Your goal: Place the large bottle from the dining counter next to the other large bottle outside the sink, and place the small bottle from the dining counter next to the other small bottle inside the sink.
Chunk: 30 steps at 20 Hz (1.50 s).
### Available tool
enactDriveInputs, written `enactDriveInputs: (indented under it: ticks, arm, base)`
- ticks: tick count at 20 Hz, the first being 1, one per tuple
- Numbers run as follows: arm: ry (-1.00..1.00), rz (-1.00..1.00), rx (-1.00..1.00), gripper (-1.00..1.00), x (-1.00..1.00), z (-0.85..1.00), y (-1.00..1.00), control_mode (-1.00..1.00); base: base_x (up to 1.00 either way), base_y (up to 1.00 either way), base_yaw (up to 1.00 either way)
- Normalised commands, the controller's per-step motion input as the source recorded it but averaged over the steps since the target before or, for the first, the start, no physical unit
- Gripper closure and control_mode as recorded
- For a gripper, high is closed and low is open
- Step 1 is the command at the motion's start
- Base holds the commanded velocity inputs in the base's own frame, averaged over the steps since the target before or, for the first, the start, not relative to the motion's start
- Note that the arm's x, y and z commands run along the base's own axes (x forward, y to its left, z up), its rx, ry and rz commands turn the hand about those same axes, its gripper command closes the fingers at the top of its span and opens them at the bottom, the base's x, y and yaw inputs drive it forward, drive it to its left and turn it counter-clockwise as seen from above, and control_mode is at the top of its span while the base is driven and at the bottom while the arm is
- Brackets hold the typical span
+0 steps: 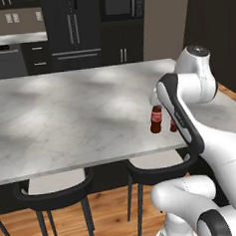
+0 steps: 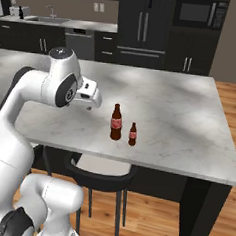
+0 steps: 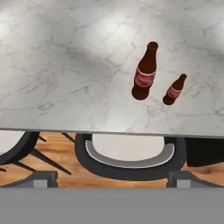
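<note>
Left base view: arm [image 1: 182,110] covers most of small bottle [image 1: 173,127], only a sliver beside large bottle [image 1: 156,119]. Counter [image 1: 65,118] cut off by left edge. Right base view: far sink [image 2: 46,19] small, but the basin can be made out. Labels on both bottles unreadable. Hand view: fingertips [image 3: 43,179] cut by the bottom; stool [image 3: 131,153] under the counter edge, partly hidden.

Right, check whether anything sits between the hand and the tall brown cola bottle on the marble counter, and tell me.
Nothing visible does. The tall brown red-labelled cola bottle stands upright on bare pale marble dining counter, with the tiny brown cola bottle beside it and apart, not in front. The open hand hangs off the counter's near edge, above the black stools.
</note>
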Motion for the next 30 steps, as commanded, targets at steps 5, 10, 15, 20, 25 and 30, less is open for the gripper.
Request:
enactDriveInputs:
  ticks: [5, 10, 15, 20, 25, 30]
  arm:
    - [-0.10, 0.00, -0.01, -1.00, -0.10, -0.08, -0.05, -1.00]
    - [-0.06, 0.00, -0.02, -1.00, -0.01, -0.14, -0.13, -1.00]
    - [-0.06, 0.00, -0.03, -1.00, -0.03, -0.12, -0.17, -1.00]
    - [-0.03, 0.00, -0.01, -1.00, 0.00, -0.15, -0.18, -1.00]
    - [0.00, 0.00, 0.00, -1.00, 0.00, -0.15, -0.18, -1.00]
    - [-0.01, 0.00, 0.00, -1.00, 0.00, -0.05, -0.20, -1.00]
  base:
    - [0.00, 0.00, 0.00]
    - [0.00, 0.00, 0.00]
    - [0.00, 0.00, 0.00]
    - [0.00, 0.00, 0.00]
    - [0.00, 0.00, 0.00]
    - [0.00, 0.00, 0.00]
